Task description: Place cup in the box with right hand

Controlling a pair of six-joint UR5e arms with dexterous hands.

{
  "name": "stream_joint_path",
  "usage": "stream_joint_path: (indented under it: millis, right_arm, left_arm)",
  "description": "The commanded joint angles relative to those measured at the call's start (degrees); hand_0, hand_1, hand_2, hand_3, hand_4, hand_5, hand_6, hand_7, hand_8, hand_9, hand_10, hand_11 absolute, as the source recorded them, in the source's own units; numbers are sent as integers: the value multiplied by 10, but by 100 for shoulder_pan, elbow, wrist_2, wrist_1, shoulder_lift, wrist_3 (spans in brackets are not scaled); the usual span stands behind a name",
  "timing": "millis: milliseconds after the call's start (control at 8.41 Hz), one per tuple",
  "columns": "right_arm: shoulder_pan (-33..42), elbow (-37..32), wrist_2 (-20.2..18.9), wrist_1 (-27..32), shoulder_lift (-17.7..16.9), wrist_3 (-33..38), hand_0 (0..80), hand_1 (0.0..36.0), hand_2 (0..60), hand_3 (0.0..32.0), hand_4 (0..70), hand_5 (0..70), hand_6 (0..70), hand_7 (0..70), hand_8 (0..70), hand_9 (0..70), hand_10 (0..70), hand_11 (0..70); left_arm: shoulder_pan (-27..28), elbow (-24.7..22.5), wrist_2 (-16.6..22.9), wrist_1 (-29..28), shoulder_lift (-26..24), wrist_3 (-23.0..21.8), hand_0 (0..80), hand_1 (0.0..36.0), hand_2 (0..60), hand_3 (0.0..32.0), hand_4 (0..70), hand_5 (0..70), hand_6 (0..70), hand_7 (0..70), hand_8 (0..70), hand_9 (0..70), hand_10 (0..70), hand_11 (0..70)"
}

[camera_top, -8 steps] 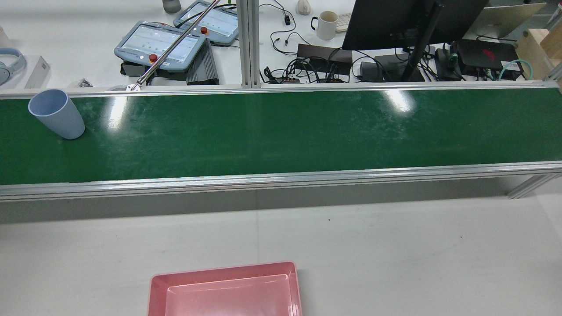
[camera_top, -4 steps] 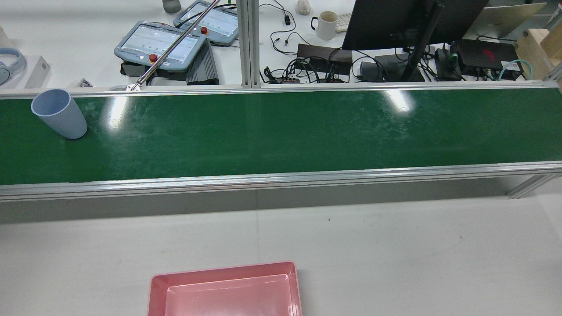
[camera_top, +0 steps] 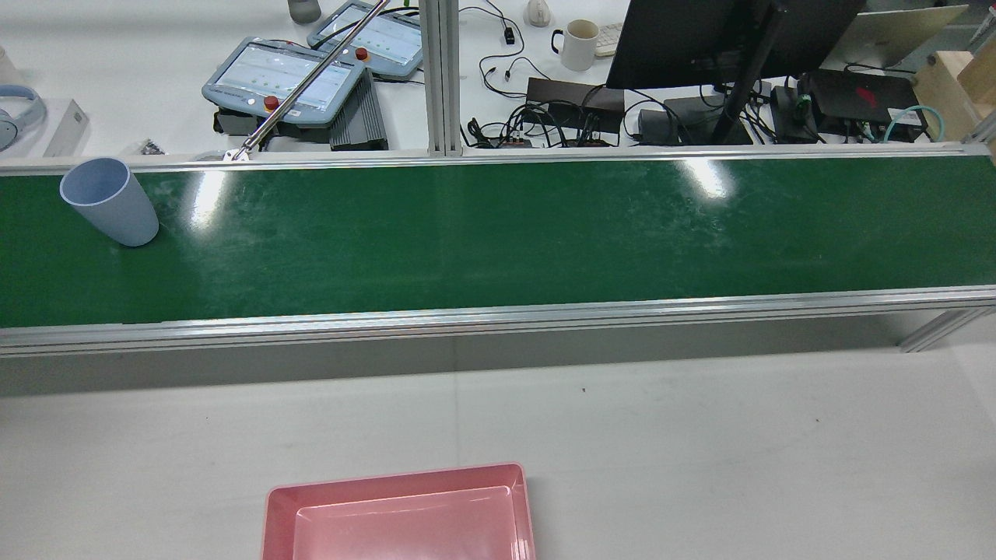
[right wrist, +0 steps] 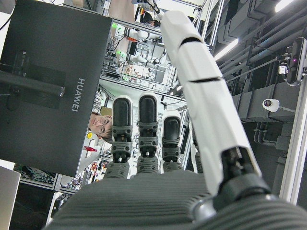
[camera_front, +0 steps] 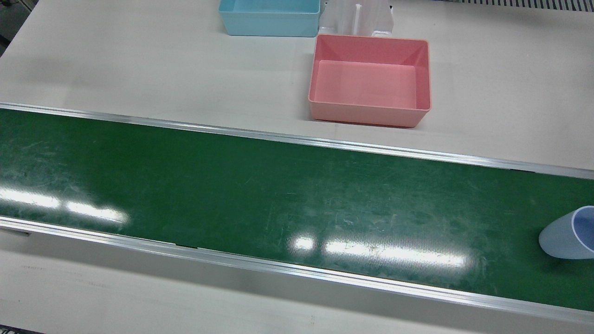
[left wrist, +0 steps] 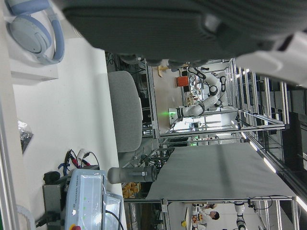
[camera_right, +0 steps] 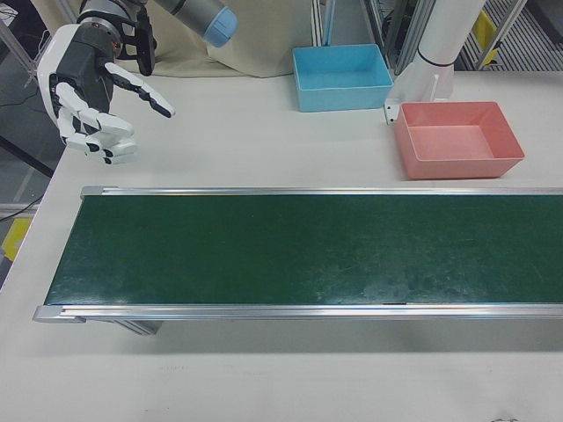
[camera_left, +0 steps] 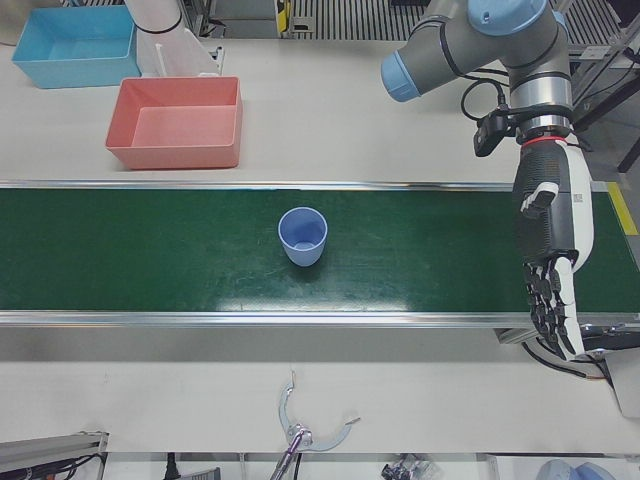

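Observation:
A pale blue cup (camera_left: 302, 236) stands upright, mouth up, on the green conveyor belt (camera_top: 498, 233). The rear view has the cup (camera_top: 109, 201) at the belt's far left; in the front view the cup (camera_front: 568, 234) is cut by the right edge. The pink box (camera_front: 366, 116) sits empty on the white table on the robot's side of the belt, also seen as the pink box (camera_right: 457, 167). My right hand (camera_right: 92, 92) hovers open, fingers spread, above the table off the belt's opposite end, far from the cup. My left hand (camera_left: 550, 260) hangs open, fingers down, over the belt's end beyond the cup.
A blue box (camera_front: 269, 28) stands beside the pink one near an arm pedestal (camera_front: 357, 18). Aluminium rails edge the belt. Beyond the belt in the rear view are teach pendants (camera_top: 284, 78), a monitor (camera_top: 731, 39), a mug (camera_top: 577, 45) and cables.
In the rear view the cup has shifted slightly to the right along the belt. Nothing else has moved.

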Motion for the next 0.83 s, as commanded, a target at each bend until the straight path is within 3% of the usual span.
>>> stream_joint_path:
  millis: [0,713]
  right_arm:
    - [0,0,-9,0,0,0,800,360,126,0,132,192,184,628,358,452,274,430]
    - [0,0,0,0,0,0,800,360,138,0,130,194,186,639,363,460,279,437]
  left_arm:
    - [6,-3,8,-2,0,0,0,0,0,0,0,0,0,0,0,0,0,0]
    - [-2,-3,8,-2,0,0,0,0,0,0,0,0,0,0,0,0,0,0]
